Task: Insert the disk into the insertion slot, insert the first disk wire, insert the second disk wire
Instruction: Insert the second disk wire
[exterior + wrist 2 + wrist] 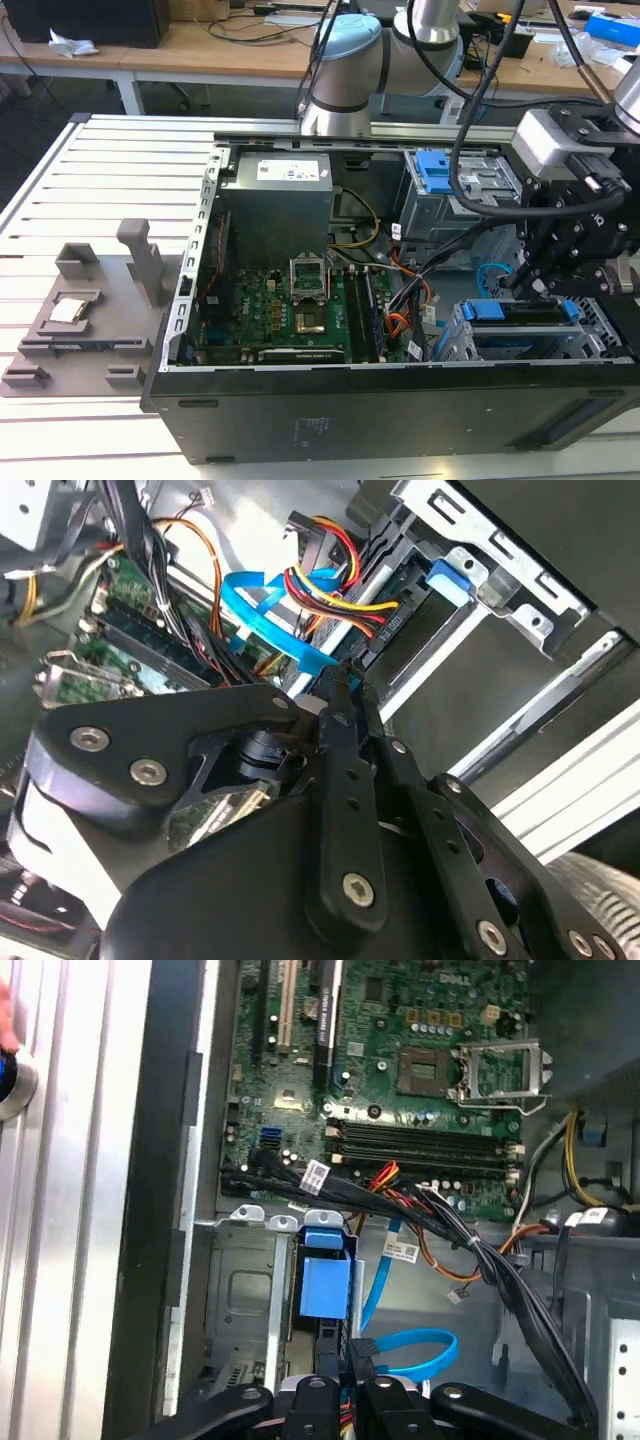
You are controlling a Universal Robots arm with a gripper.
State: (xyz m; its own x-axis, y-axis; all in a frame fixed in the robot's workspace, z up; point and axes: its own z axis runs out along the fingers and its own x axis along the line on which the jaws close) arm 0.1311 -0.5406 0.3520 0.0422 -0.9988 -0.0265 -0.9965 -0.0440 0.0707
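We see a work table (110,180) with a top of pale metal slats running across the exterior view. An open black computer case (380,400) lies directly on it, on its side, taking up the middle and the exterior view's right part of the top. Toward the exterior view's left, well apart from the case's open cavity but close to its lower corner, a grey plastic fixture (80,325) sits flat on the slats, with one tall upright post rising from it and a small square chip (68,310) resting in one of its recesses. In the first wrist view the same slats (70,1210) run just beside the case's dark edge.
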